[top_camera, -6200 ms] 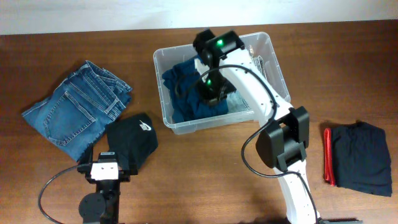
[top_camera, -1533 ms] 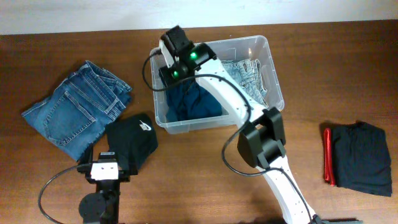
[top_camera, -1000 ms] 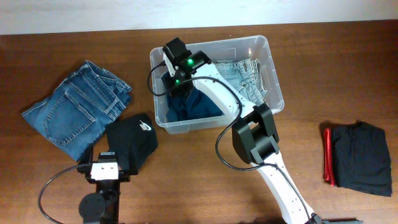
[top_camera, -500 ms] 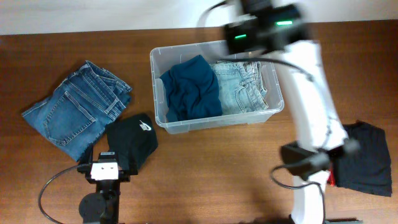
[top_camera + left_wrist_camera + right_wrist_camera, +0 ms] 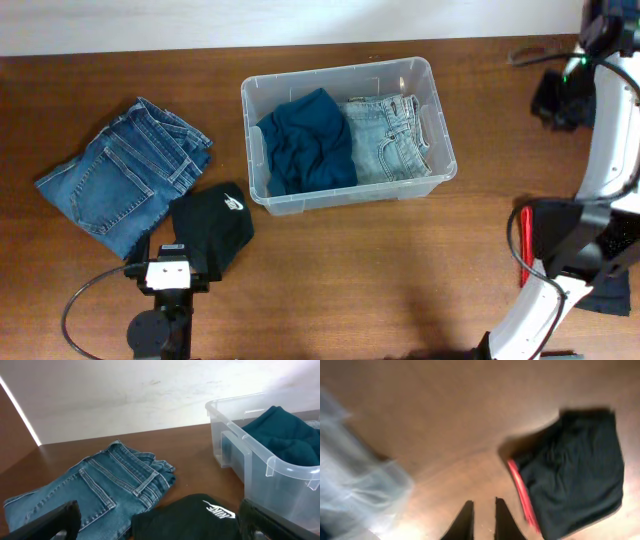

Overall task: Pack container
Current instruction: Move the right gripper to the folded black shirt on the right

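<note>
Left gripper (image 5: 157,520) hovers well above the near edge of the table (image 5: 380,280). Its jaws are spread as wide as they go, with nothing in them.

Just ahead of it lies a black item (image 5: 212,225) with a white logo. It's touching the near corner of the folded blue jeans (image 5: 125,175) to its left.

Near right there's a dark folded garment (image 5: 580,460) with a red strip (image 5: 520,490) along the side facing the container. From overhead, the right arm's lower links cover much of it.

The container (image 5: 400,190) is mid-table toward the far side, upright with its top open and nothing on the table touching it. Inside, a teal garment (image 5: 305,140) is bunched in the left half and light-wash jeans (image 5: 385,140) lie flat in the right half, the two touching.

Right gripper (image 5: 484,507) is up at the far right corner, well apart from the container, over plain wood. The wrist view is blurred, but the fingers read as almost together with a thin slit between them and nothing held.
</note>
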Tool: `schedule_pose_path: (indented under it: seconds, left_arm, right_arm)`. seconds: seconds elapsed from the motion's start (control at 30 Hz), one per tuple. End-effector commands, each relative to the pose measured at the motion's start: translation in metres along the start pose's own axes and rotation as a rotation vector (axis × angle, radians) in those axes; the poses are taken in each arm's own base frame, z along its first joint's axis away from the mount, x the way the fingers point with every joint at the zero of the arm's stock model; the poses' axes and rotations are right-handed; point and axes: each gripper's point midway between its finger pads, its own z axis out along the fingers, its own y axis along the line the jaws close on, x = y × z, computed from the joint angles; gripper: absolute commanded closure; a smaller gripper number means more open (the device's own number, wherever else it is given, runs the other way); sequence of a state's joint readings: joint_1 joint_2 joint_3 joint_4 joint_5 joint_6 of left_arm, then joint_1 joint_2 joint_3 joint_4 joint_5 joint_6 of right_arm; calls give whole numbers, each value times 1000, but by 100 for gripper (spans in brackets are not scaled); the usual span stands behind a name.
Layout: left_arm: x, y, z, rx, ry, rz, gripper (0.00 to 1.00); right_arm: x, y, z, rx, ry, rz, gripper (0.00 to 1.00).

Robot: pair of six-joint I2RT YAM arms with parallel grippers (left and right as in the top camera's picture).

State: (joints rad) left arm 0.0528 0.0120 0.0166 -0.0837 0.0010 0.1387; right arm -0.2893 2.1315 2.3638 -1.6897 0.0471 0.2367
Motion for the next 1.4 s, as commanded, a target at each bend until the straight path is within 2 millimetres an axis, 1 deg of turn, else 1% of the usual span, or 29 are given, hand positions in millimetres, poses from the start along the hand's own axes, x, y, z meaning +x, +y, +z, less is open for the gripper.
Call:
schedule_pose_path:
  seconds: [0.0, 0.07, 0.13, 0.27, 0.37, 0.7, 0.8, 0.93, 1.0, 1.07, 1.13, 1.17, 1.27, 1.3, 1.33, 1.37]
  left_arm:
    - [2, -1, 0, 7, 0, 16, 0]
    - [2, -1, 0, 7, 0, 16, 0]
    - [2, -1, 0, 7, 0, 16, 0]
    - [2, -1, 0, 7, 0, 16, 0]
    - [2, -1, 0, 7, 0, 16, 0]
    - [2, -1, 0, 7, 0, 16, 0]
    - [2, -1, 0, 7, 0, 16, 0]
    - [2, -1, 0, 7, 0, 16, 0]
    - [2, -1, 0, 7, 0, 16, 0]
    - [2, -1, 0, 7, 0, 16, 0]
    - [2, -1, 0, 7, 0, 16, 0]
    - [2, -1, 0, 7, 0, 16, 0]
    - [2, -1, 0, 7, 0, 16, 0]
    - [2, -1, 0, 7, 0, 16, 0]
    - [2, -1, 0, 7, 0, 16, 0]
    - [2, -1, 0, 7, 0, 16, 0]
  right_arm:
    - [18, -22, 40, 25, 142, 64, 84]
    - [25, -36, 53, 48, 188, 118, 82]
    - [32, -50, 59, 63, 223, 164, 78]
    - [43, -68, 63, 85, 276, 201, 73]
    - [48, -83, 64, 154, 292, 179, 72]
    - [75, -91, 88, 227, 407, 73, 70]
    - [76, -91, 90, 220, 414, 51, 67]
    - [82, -88, 86, 201, 439, 37, 68]
    - [82, -83, 80, 162, 423, 20, 69]
    - [81, -80, 66, 136, 383, 15, 69]
    - [83, -80, 48, 128, 329, 20, 69]
    - [86, -80, 35, 119, 292, 23, 69]
    - [108, -83, -3, 108, 191, 31, 69]
    - [115, -85, -12, 107, 163, 33, 67]
    - [129, -90, -28, 121, 93, 38, 60]
    - [134, -92, -34, 122, 50, 42, 53]
